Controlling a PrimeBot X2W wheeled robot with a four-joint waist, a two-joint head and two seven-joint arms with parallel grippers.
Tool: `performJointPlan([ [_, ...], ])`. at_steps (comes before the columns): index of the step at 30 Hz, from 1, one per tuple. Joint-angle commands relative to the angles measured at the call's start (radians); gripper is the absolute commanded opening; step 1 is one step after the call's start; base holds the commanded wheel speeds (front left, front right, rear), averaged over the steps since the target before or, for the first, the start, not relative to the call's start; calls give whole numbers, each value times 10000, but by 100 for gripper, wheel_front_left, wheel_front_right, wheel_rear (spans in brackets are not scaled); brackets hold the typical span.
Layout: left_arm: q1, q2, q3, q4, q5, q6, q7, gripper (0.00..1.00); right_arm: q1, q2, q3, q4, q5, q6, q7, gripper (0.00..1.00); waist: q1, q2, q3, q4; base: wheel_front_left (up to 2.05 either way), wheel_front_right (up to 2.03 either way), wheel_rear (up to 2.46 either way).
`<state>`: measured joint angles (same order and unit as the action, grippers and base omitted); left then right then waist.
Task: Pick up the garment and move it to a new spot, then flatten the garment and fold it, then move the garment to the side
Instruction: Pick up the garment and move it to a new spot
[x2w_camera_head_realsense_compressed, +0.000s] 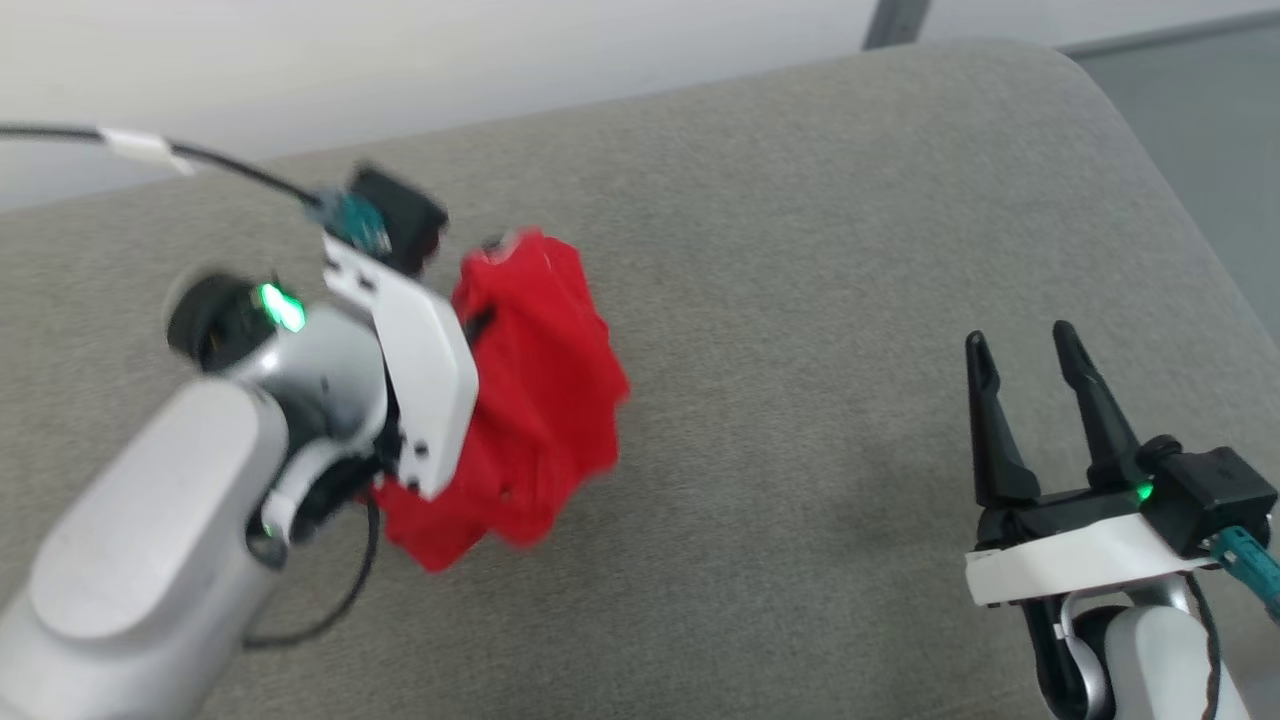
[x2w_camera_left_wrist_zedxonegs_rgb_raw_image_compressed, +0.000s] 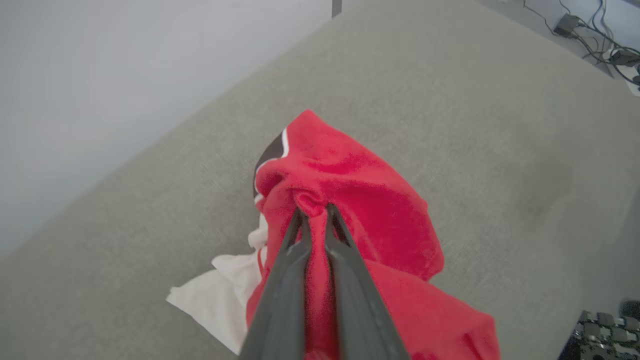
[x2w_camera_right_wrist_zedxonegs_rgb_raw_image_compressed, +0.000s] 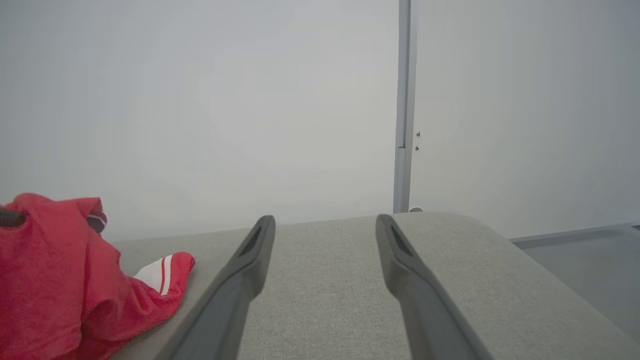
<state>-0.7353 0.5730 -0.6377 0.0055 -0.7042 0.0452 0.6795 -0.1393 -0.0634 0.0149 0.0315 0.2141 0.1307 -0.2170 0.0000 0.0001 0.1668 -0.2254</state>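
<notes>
The garment (x2w_camera_head_realsense_compressed: 535, 390) is a red jersey bunched into a hanging clump over the left half of the grey cushion (x2w_camera_head_realsense_compressed: 800, 300). My left gripper (x2w_camera_left_wrist_zedxonegs_rgb_raw_image_compressed: 315, 212) is shut on a pinched fold of the garment (x2w_camera_left_wrist_zedxonegs_rgb_raw_image_compressed: 360, 200), whose white sleeve (x2w_camera_left_wrist_zedxonegs_rgb_raw_image_compressed: 215, 295) trails down onto the cushion. From the right wrist view the garment (x2w_camera_right_wrist_zedxonegs_rgb_raw_image_compressed: 55, 280) shows at the far left, a striped sleeve end (x2w_camera_right_wrist_zedxonegs_rgb_raw_image_compressed: 162, 272) resting on the cushion. My right gripper (x2w_camera_head_realsense_compressed: 1025, 345) stands open over the cushion's right side with nothing between its fingers, and it (x2w_camera_right_wrist_zedxonegs_rgb_raw_image_compressed: 325, 222) points toward the far wall.
The grey cushion (x2w_camera_right_wrist_zedxonegs_rgb_raw_image_compressed: 450, 280) has a rounded far right corner and drops off to a grey floor (x2w_camera_head_realsense_compressed: 1200, 110) on the right. A pale wall with a vertical metal strip (x2w_camera_right_wrist_zedxonegs_rgb_raw_image_compressed: 402, 125) stands behind it. Cables (x2w_camera_left_wrist_zedxonegs_rgb_raw_image_compressed: 600, 45) lie on the floor beyond the cushion.
</notes>
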Motion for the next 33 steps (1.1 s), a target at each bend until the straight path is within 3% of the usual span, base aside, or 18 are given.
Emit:
performJointPlan([
  [1, 546, 46, -219, 256, -197, 67, 242, 0, -139, 69, 132, 132, 121, 1, -152, 100, 0, -1, 277, -429, 0, 0, 0],
  [10, 1893, -329, -926, 1586, -617, -89, 291, 0, -376, 105, 653, 609, 213, 1, -363, 100, 0, -1, 403, -621, 0, 0, 0],
  [18, 2481, -1058, -1434, 3636, -751, -390, -147, 0, -537, 54, 1058, 909, 87, 1, -461, 100, 0, -1, 90, -454, 0, 0, 0],
  [19, 2477, -1144, -1408, 3821, -799, -436, -281, 38, -545, 24, 1096, 935, 77, 1, -469, 100, 0, -1, 48, -428, 0, 0, 0],
  [20, 2457, -1216, -1358, 3961, -821, -480, -406, 98, -549, -1, 1112, 962, 76, 1, -477, 100, 0, -1, -4, -382, 0, 0, 0],
  [29, 2442, -1288, -784, 3685, -953, -905, -2090, 100, -139, -307, 923, 914, 37, 1, -482, 100, 0, -1, -747, 389, 0, 0, 0],
  [33, 2778, -1007, -338, 3153, -1006, -792, -2992, 100, 82, -365, 770, 870, 39, 1, -484, 100, 0, -1, -1024, 773, 0, 0, 0],
])
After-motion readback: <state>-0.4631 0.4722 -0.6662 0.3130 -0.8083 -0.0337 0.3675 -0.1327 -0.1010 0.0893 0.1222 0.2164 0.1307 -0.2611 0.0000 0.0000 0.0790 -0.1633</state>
